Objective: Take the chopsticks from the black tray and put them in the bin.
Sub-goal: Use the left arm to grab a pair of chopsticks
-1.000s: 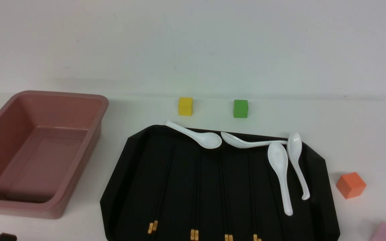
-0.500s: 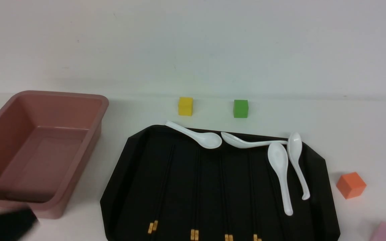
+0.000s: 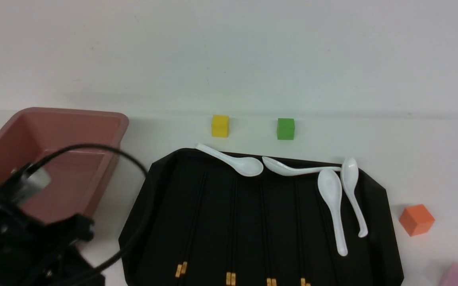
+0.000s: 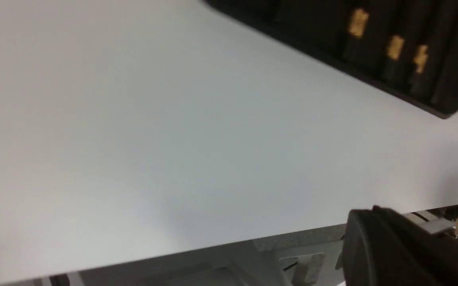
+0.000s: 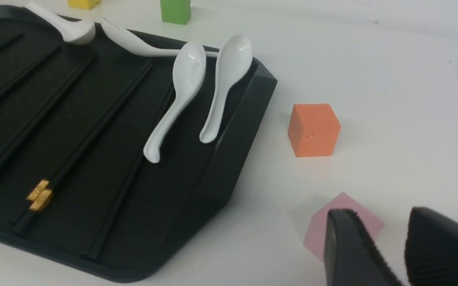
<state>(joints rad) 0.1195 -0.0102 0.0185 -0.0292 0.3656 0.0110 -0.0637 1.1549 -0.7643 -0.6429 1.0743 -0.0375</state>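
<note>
White tabletop (image 3: 420, 151) runs back to a pale wall. The left gripper (image 4: 376, 224) has its fingers together; in the left wrist view it is one dark blunt shape over the table's near edge. Behind it, the left arm (image 3: 18, 238) with a looping cable stands at the near left, covering the near end of the bin (image 3: 111, 159). The right gripper (image 5: 384, 216) has its ribbed fingers (image 5: 348, 246) apart, low over the table just near of a pink cube (image 5: 342, 222) and right of the black tray (image 3: 376, 198).

The chopsticks (image 3: 233, 222) lie on the tray floor as five sets side by side. They run near to far, with their gold ends at the near rim. Four white spoons (image 3: 332, 202) lie along the tray's far and right parts. The bin sits left of the tray, apart from it. An orange cube (image 3: 416, 219) stands right of the tray. A yellow cube (image 3: 220, 126) and a green cube (image 3: 285, 128) stand beyond its far rim.
</note>
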